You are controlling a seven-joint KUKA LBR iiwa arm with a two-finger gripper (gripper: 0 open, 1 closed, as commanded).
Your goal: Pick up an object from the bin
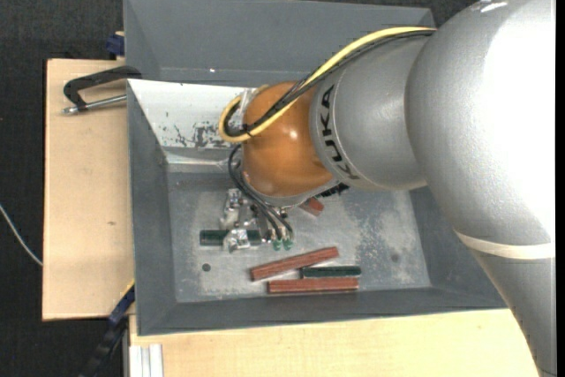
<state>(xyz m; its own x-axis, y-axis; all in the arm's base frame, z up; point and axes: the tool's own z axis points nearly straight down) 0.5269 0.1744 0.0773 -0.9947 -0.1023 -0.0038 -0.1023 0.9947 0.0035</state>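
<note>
Silver arm (459, 101) and its orange wrist cover (278, 146) loom over the grey bin (177, 278) from the right.
Two reddish-brown bars (294, 263) and a dark green stick (331, 272) lie by the front wall, and a small orange-red piece (311, 206) lies beside the wrist. The gripper (243, 229) is low on the scuffed floor, at the end of a small dark green bar (212, 236) left of centre. Whether it is apart or together cannot be told.
</note>
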